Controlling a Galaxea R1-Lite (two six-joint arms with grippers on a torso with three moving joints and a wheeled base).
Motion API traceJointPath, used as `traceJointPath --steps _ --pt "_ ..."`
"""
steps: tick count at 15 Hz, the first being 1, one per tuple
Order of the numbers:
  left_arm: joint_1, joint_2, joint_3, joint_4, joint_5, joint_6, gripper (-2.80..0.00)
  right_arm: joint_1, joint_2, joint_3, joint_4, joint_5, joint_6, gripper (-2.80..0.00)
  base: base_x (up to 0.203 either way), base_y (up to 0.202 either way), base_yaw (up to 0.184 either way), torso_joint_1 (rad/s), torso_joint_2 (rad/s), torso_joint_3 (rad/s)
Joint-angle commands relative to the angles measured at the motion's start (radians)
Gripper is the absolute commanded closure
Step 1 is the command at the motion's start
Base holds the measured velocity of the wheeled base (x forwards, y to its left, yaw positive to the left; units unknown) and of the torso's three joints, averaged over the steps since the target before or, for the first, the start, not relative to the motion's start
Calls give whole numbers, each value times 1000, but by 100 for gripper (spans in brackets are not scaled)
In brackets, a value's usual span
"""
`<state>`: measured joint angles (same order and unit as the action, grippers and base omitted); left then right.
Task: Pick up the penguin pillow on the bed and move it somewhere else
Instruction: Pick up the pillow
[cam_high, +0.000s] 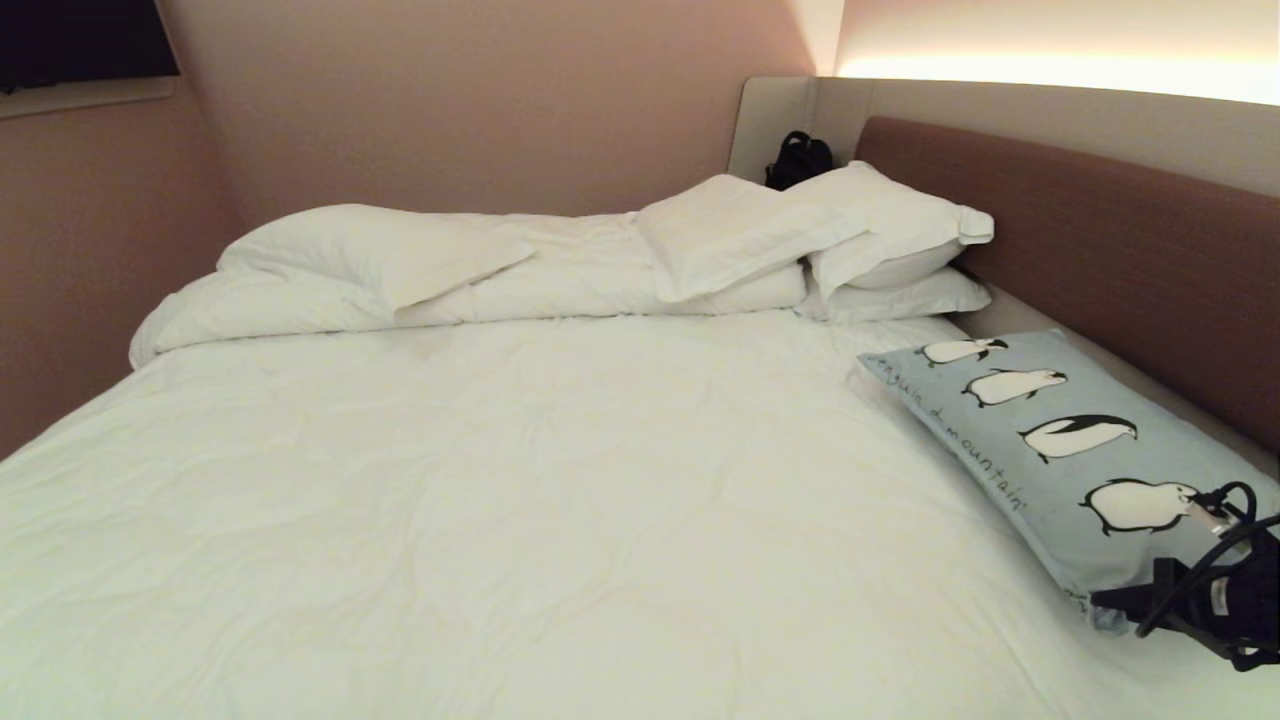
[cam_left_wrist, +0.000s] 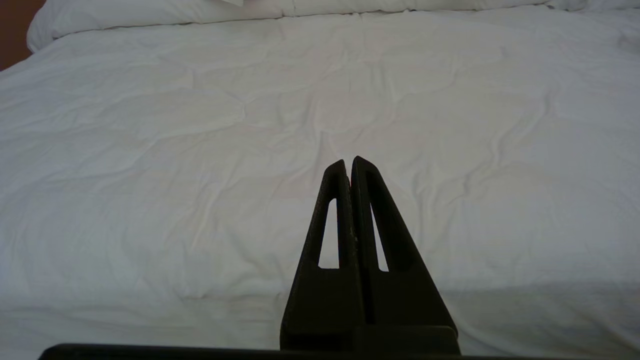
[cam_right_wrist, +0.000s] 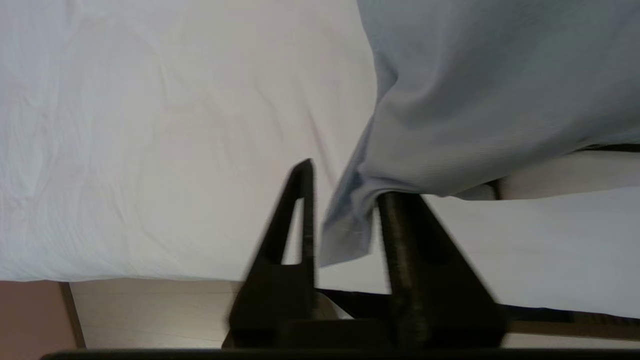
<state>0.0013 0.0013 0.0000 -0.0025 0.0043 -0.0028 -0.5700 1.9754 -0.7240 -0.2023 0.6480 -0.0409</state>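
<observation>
The penguin pillow (cam_high: 1050, 440), light blue-grey with a row of penguins, lies on the bed (cam_high: 500, 480) at its right side, along the brown headboard (cam_high: 1100, 230). My right gripper (cam_high: 1110, 605) is at the pillow's near corner, at the lower right of the head view. In the right wrist view the right gripper (cam_right_wrist: 350, 182) is open, and the penguin pillow (cam_right_wrist: 475, 90) drapes its corner over one finger and hangs loose in the gap. My left gripper (cam_left_wrist: 348, 162) is shut and empty, above the white duvet (cam_left_wrist: 200, 150).
White pillows (cam_high: 800, 230) are stacked at the head of the bed, with a folded duvet roll (cam_high: 400, 270) to their left. A black bag (cam_high: 797, 158) sits behind the pillows. Pink walls close in the far and left sides. The floor (cam_right_wrist: 150, 310) shows below the mattress edge.
</observation>
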Motion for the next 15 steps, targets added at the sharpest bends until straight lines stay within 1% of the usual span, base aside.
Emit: traceJointPath --steps 1,3,7,9,10,12,13,14,15 --pt "0 0 0 -1 0 0 0 -1 -27 12 -2 4 -1 -280 0 0 0 0 0 0" --pt "0 0 0 -1 0 0 0 -1 -58 34 -11 5 -1 -280 0 0 0 0 0 0" --pt "0 0 0 -1 1 0 0 -4 -128 144 -169 3 2 -280 0 0 0 0 0 0" --pt "0 0 0 -1 0 0 0 -4 -183 178 -220 2 11 -280 0 0 0 0 0 0" --pt "0 0 0 -1 0 0 0 -4 -213 178 -236 -1 37 -280 0 0 0 0 0 0" --pt "0 0 0 -1 0 0 0 -3 -250 110 -243 -19 156 -280 0 0 0 0 0 0" --pt "0 0 0 -1 0 0 0 8 -259 59 -239 -63 221 -280 0 0 0 0 0 0" --pt "0 0 0 -1 0 0 0 41 -264 13 -230 -143 281 -280 0 0 0 0 0 0" --pt "0 0 0 -1 0 0 0 91 -266 -20 -215 -260 311 -280 0 0 0 0 0 0"
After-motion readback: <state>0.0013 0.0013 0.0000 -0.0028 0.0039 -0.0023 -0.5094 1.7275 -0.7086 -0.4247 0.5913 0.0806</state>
